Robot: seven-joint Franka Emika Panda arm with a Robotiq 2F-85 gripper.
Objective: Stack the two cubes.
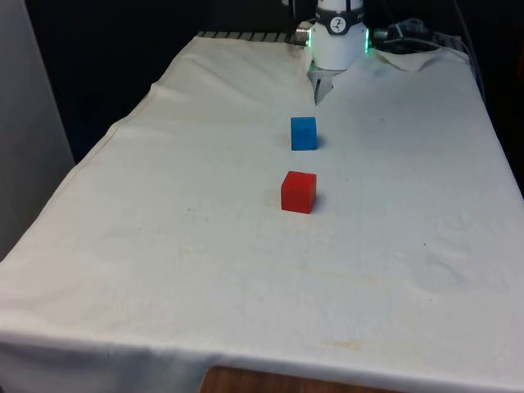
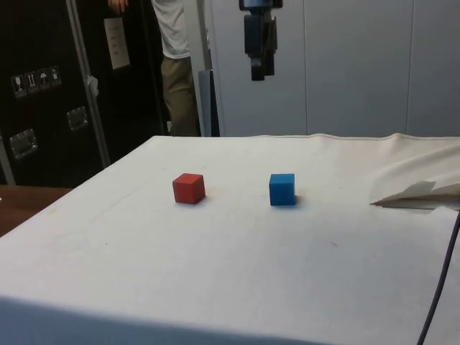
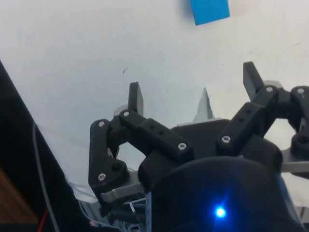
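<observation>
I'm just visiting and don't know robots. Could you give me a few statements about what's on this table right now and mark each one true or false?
1. The red cube sits on top of the blue cube. False: both rest on the white cloth, apart from each other.
2. The gripper hangs high above the table, holding nothing. True.
3. In the side view, the gripper is nearer above the blue cube than the red one. True.
4. The gripper's fingers are shut tight. False: they stand open with a wide gap.
5. A person stands behind the table in the side view. True.
</observation>
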